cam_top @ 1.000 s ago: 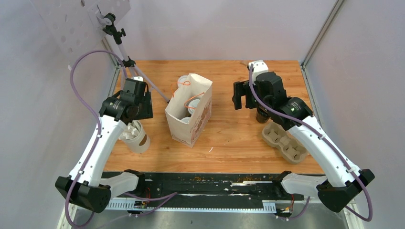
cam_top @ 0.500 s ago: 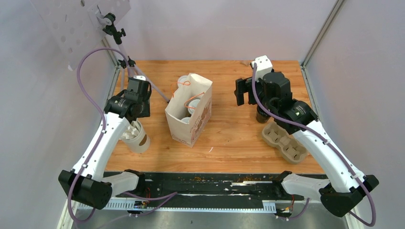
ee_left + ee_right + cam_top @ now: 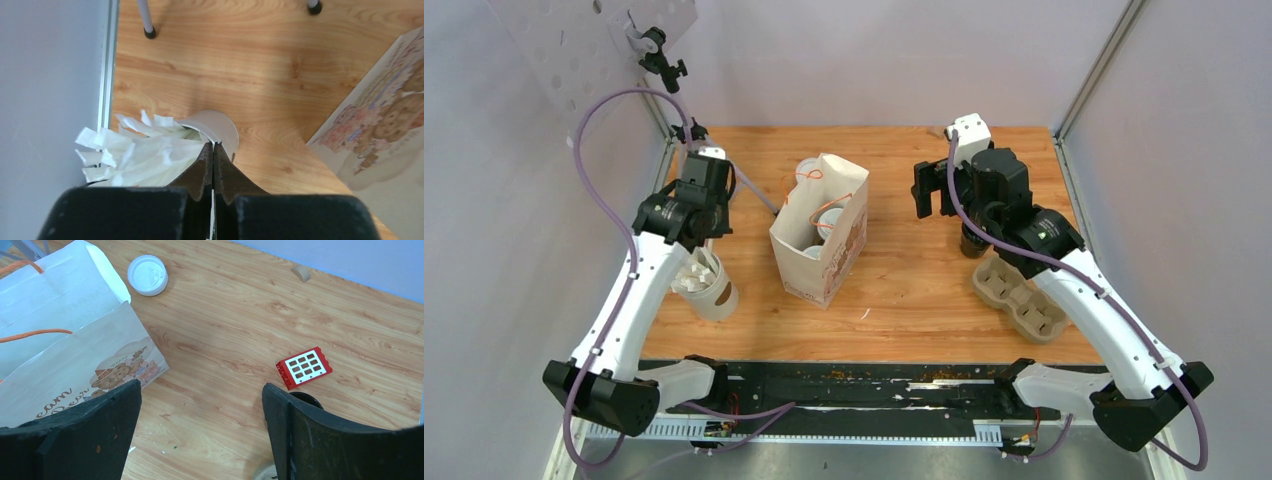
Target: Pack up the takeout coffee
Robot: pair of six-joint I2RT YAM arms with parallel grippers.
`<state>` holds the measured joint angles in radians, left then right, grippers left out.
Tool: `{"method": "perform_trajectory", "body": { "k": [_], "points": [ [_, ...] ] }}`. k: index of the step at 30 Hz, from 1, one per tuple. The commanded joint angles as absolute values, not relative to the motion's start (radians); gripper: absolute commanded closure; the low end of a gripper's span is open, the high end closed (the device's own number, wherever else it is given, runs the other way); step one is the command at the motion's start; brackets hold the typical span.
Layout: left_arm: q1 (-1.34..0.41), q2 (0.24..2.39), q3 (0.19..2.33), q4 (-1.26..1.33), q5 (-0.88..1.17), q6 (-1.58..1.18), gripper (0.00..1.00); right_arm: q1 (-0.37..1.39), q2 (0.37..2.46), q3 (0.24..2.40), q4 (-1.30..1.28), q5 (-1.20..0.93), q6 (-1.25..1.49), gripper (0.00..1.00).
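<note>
Both midair: left pincer (image 3: 213, 145) closed, right pincer (image 3: 201, 390) gaping wide.

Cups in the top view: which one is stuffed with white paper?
The lidless pale cup at far left; the bagged cup has a white lid.

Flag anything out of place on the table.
White paper strips splay out of the lidless pale paper cup at the left edge; a loose flat white lid lies beside the white paper bag; pale scuffs mark the black front rail.
</note>
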<state>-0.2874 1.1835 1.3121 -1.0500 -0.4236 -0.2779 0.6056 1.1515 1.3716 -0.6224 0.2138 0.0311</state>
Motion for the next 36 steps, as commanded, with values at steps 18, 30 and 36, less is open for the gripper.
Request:
{"method": "perform_trajectory", "body": {
  "k": [18, 30, 36],
  "points": [
    [-0.282, 1.132, 1.890, -1.130, -0.183, -0.393, 1.00, 0.607, 1.198, 1.419, -0.563, 0.192, 0.034, 0.10],
    [-0.282, 1.078, 1.954, -0.983, -0.174, -0.425, 1.00, 0.607, 1.217, 1.449, -0.576, 0.193, 0.050, 0.10],
    [-0.282, 0.967, 1.739, -0.571, -0.070, -0.513, 1.00, 0.606, 1.215, 1.461, -0.582, 0.196, 0.056, 0.10]
  ]
}}
